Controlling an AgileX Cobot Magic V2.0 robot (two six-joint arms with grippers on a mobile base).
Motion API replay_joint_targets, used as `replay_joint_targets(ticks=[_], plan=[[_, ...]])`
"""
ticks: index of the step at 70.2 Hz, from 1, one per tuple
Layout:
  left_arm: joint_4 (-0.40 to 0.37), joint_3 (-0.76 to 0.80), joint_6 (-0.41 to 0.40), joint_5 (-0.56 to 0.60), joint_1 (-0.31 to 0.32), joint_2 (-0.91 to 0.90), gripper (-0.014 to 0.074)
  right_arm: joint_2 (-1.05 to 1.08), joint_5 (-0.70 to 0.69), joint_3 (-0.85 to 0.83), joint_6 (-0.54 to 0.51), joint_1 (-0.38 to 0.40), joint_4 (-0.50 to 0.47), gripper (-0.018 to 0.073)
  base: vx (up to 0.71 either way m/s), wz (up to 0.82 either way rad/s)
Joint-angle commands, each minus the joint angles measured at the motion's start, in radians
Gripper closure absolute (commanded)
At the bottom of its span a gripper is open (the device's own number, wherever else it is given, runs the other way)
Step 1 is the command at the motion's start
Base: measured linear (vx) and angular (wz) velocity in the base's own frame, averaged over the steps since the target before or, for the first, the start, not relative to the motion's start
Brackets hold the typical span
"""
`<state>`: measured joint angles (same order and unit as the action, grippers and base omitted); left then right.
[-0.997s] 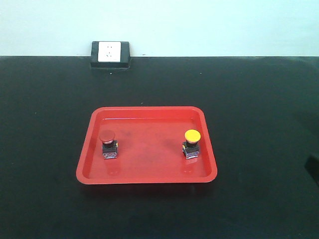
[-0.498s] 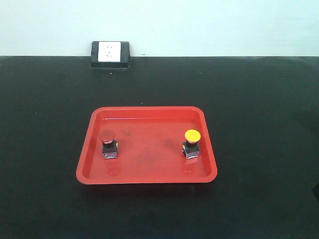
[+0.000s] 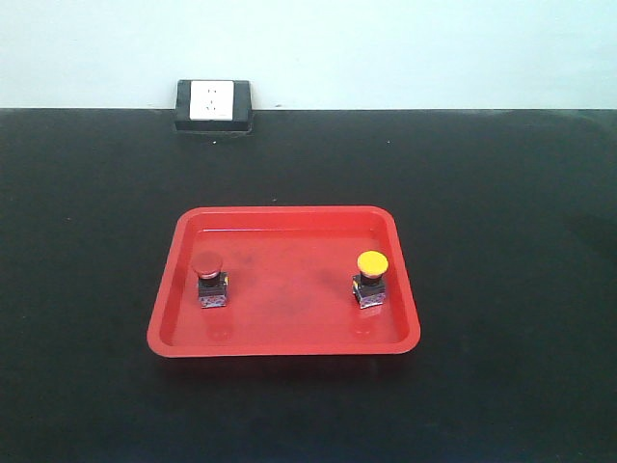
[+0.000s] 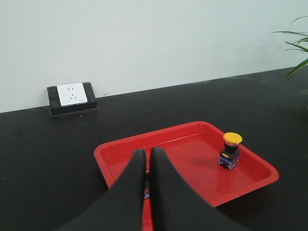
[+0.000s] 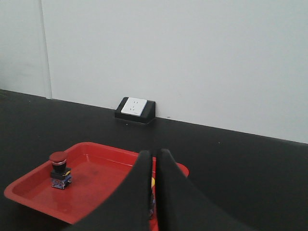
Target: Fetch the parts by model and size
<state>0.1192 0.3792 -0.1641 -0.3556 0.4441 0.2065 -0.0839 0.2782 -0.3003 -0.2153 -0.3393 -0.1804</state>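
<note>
Left gripper [image 4: 147,155] and right gripper [image 5: 155,156] closed, empty.

The front-facing view looks down at the red tray [image 3: 284,280] from the near side, the wall socket [image 3: 213,104] beyond it. The left wrist view sits low and close at the tray's [image 4: 250,185] left-near corner, the right wrist view at its [image 5: 29,195] right-near corner. All three share tray and socket.

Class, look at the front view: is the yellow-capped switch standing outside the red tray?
No, the yellow-capped switch stands upright inside the red tray, near its right wall.
</note>
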Motion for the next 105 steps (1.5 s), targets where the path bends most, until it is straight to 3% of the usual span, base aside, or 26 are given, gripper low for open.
replay_joint_targets(ticks=[1,30,35,46,58,67,80,105], plan=[[-0.003,0.023,-0.001,0.071,0.004,0.008,0.0605,-0.014,-0.063,-0.025,0.001,0.004,-0.005,0.0569,0.0,0.0],[-0.011,-0.009,-0.001,0.085,0.003,0.008,0.0605,-0.014,-0.063,-0.025,-0.003,0.004,-0.005,0.0569,0.0,0.0],[-0.016,-0.044,-0.001,0.09,-0.019,0.008,0.0605,-0.014,-0.062,-0.025,-0.003,0.004,-0.005,0.0569,0.0,0.0],[-0.062,-0.129,-0.001,0.093,-0.164,-0.04,0.0605,-0.014,-0.06,-0.025,-0.003,0.004,-0.005,0.0569,0.0,0.0],[-0.062,-0.217,0.001,0.142,-0.338,-0.15,0.0605,-0.014,-0.06,-0.025,-0.003,0.004,-0.005,0.0569,0.0,0.0],[-0.062,-0.294,0.03,0.222,-0.422,-0.235,0.0605,-0.014,-0.06,-0.025,-0.003,0.004,-0.005,0.0569,0.0,0.0],[-0.063,-0.413,0.076,0.394,-0.438,-0.233,0.0604,-0.014,-0.059,-0.025,-0.003,0.004,-0.005,0.0569,0.0,0.0],[-0.077,-0.412,0.112,0.383,-0.438,-0.233,0.0603,-0.014,-0.059,-0.025,-0.003,0.004,-0.005,0.0569,0.0,0.0]])
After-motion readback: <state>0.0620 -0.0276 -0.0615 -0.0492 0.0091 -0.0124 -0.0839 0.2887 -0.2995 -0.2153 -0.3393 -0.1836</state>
